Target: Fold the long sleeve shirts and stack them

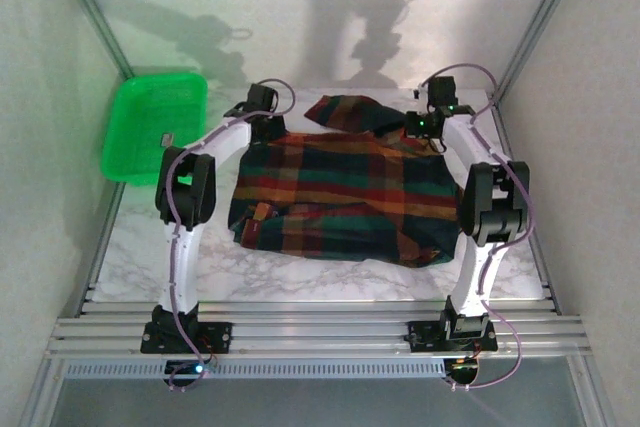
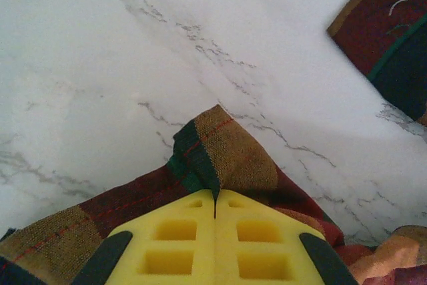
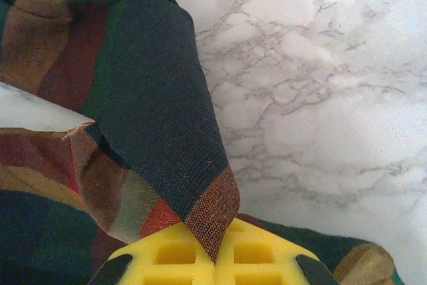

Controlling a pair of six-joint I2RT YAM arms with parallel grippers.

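Left tool (image 2: 215, 198) pinched closed, right tool (image 3: 217, 261) likewise

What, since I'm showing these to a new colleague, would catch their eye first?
The plaid shirt spread across the middle of the marble table dominates. At its far edge, the left gripper and the right gripper are each shut on a fold of its cloth. A bright green tray sits at the table's far left corner.
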